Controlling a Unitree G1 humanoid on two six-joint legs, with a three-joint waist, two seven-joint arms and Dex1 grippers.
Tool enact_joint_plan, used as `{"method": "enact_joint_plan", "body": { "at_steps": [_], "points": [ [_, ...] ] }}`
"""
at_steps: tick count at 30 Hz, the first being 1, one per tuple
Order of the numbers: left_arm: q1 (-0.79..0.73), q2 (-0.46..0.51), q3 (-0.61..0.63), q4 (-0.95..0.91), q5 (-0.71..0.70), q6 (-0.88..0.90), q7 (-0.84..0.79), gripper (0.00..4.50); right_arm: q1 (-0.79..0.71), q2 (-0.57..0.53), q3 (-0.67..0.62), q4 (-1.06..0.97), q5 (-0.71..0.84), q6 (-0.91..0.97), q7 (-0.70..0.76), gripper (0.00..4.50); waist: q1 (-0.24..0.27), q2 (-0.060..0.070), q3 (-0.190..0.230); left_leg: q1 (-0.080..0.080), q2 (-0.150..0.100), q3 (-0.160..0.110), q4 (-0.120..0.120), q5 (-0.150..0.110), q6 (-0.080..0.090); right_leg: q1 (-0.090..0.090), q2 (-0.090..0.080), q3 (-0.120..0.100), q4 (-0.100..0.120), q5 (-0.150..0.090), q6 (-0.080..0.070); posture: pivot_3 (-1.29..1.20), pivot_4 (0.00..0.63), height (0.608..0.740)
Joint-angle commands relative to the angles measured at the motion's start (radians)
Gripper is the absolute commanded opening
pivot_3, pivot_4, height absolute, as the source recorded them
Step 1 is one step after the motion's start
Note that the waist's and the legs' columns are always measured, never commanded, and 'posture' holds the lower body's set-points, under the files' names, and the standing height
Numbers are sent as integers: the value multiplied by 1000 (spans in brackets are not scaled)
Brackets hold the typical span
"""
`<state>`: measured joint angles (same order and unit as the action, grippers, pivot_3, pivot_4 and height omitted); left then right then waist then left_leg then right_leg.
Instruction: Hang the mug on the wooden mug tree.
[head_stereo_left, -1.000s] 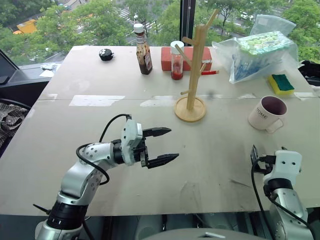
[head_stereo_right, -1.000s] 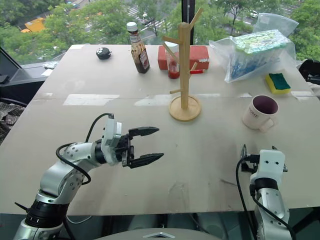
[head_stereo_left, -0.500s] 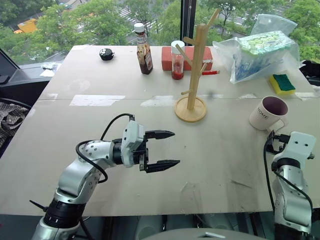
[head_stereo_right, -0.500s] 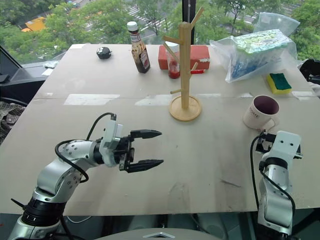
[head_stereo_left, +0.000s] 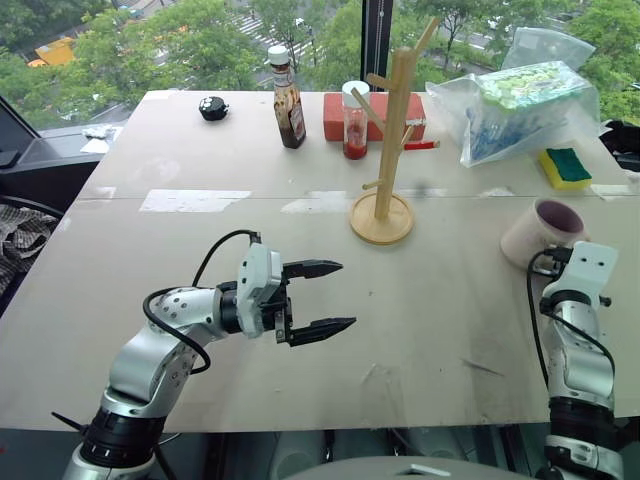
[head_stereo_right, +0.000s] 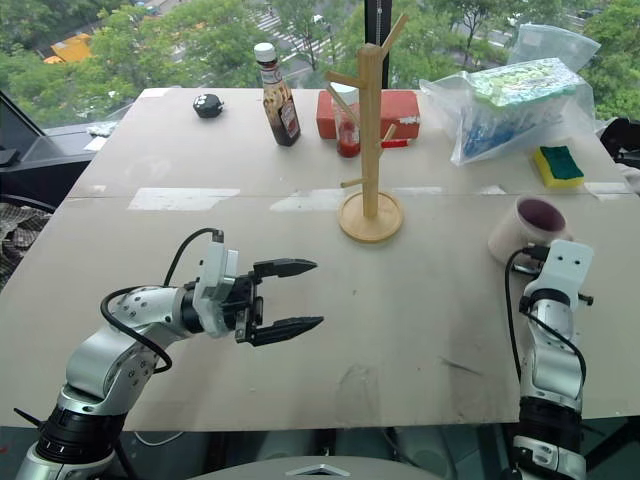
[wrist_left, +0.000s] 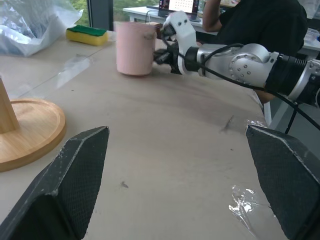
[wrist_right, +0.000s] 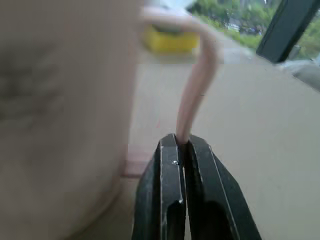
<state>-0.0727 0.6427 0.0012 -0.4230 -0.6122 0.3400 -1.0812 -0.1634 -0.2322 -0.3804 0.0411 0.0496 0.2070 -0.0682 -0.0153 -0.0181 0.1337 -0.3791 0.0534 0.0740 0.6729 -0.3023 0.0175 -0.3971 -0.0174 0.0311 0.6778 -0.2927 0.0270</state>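
Beige tabletop before a window with green trees beyond. At the right edge, standing upright: mug, cream outside, dark maroon inside. Right gripper pressed together on the mug's loop handle, thin handle wall pinched between the two black fingers; seen also from the left wrist, right gripper at the mug's side. Left gripper spread wide, holding nothing, touching nothing, hovering above the table's near middle, pointing toward the right. Wooden mug tree upright on its round disc base, mid-table, well apart from the mug and to its left, pegs bare. Behind the tree: brown sauce bottle, small jar with red contents, red box. Far right: clear plastic bag, yellow-green sponge.
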Motion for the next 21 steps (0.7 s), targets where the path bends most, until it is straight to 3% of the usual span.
{"method": "enact_joint_plan", "body": {
  "at_steps": [1,8,13,21],
  "points": [
    [5,-5,38,-19,-16,-21,14,4500,-6,-38,-16,46,40,-65,64,45,1,0,0,0,0,0,0,0,0,0,0,0,0,0,0,0,150,740],
    [46,-60,76,24,18,-116,53,4500,-22,-147,44,29,134,-180,340,45,-5,2,1,0,0,0,0,0,0,0,0,1,0,0,0,0,150,740],
    [87,-95,127,75,-39,-155,14,4500,-87,-229,111,-37,229,-162,563,45,-8,4,2,0,1,0,0,0,0,0,0,1,0,0,0,0,150,740],
    [137,-58,228,54,-197,-114,-77,4500,-374,-341,260,-18,357,-19,900,45,-5,4,2,0,1,0,0,-1,2,-1,-1,1,0,0,0,0,150,740]
  ]
}}
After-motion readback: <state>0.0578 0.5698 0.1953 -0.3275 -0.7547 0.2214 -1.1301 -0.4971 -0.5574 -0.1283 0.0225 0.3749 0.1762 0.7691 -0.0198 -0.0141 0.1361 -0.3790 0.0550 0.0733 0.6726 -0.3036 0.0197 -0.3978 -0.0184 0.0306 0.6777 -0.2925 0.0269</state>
